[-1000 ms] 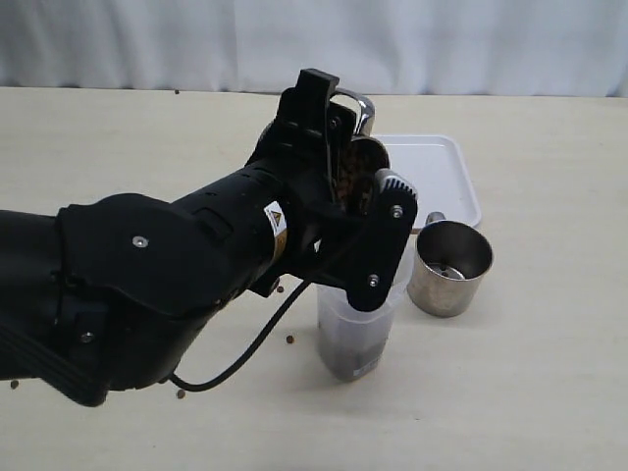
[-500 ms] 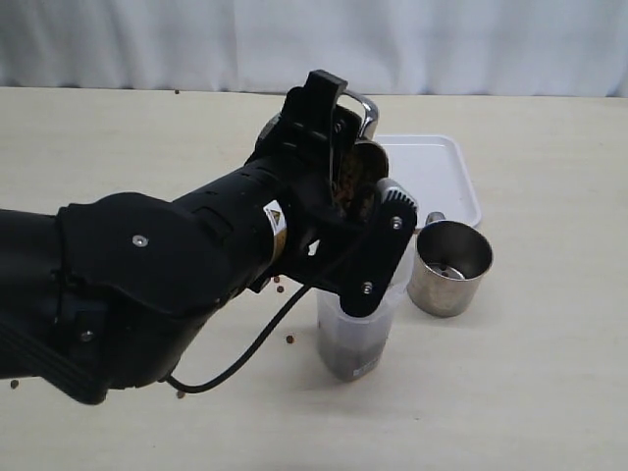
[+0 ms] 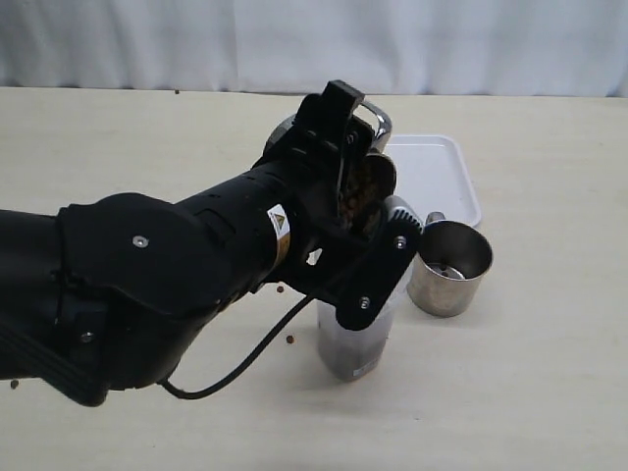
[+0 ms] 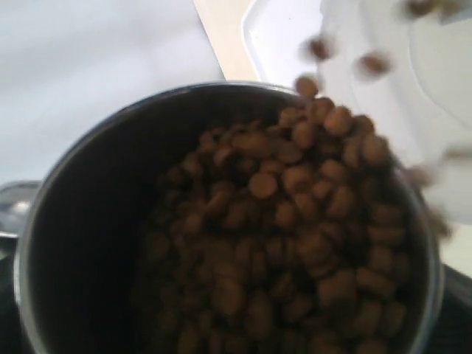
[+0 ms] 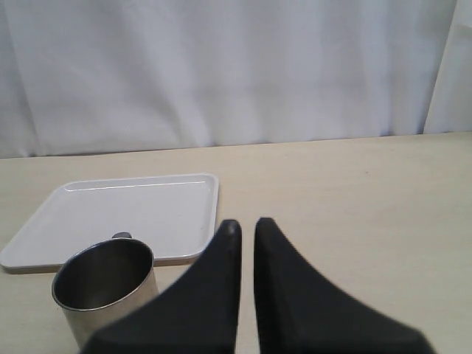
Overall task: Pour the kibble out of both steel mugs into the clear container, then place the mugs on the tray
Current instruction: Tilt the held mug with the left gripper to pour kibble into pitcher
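My left gripper is shut on a steel mug, which it holds tipped on its side above the clear container. Kibble fills the lower half of the tilted mug, and several pellets fall past its lip. Dark kibble lies in the bottom of the container. The second steel mug stands upright to the container's right, in front of the white tray. My right gripper is shut and empty, near that mug and the tray.
A few stray pellets lie on the beige table left of the container. The bulky black left arm covers much of the table's left side. A white curtain closes off the back.
My left gripper has rolled further and shifted slightly right, tipping the mug more steeply over the container; kibble is spilling out. The second mug has not moved.
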`<control>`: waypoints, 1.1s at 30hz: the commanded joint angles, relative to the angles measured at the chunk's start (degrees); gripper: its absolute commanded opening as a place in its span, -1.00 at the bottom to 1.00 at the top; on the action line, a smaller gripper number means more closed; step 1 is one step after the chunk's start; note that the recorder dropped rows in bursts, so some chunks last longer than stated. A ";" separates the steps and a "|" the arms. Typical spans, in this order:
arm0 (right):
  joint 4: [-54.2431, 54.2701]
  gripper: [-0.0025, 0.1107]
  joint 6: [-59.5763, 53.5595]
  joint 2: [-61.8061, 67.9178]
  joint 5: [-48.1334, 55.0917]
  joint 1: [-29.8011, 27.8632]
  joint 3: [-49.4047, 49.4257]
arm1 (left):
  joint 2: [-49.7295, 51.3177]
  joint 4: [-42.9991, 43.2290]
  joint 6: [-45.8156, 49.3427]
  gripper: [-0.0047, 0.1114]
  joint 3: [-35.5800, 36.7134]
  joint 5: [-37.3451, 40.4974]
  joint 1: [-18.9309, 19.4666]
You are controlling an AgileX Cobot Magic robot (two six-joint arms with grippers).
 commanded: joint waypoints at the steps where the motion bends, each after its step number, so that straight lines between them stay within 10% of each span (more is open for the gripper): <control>1: -0.58 -0.87 -0.08 -0.20 0.23 -0.27 0.25 | -0.17 2.65 0.49 -0.92 -0.64 0.76 -0.27; 33: -0.58 -0.87 -0.08 -0.20 0.23 -0.27 0.25 | -0.17 7.34 4.82 -0.92 -0.64 0.59 0.76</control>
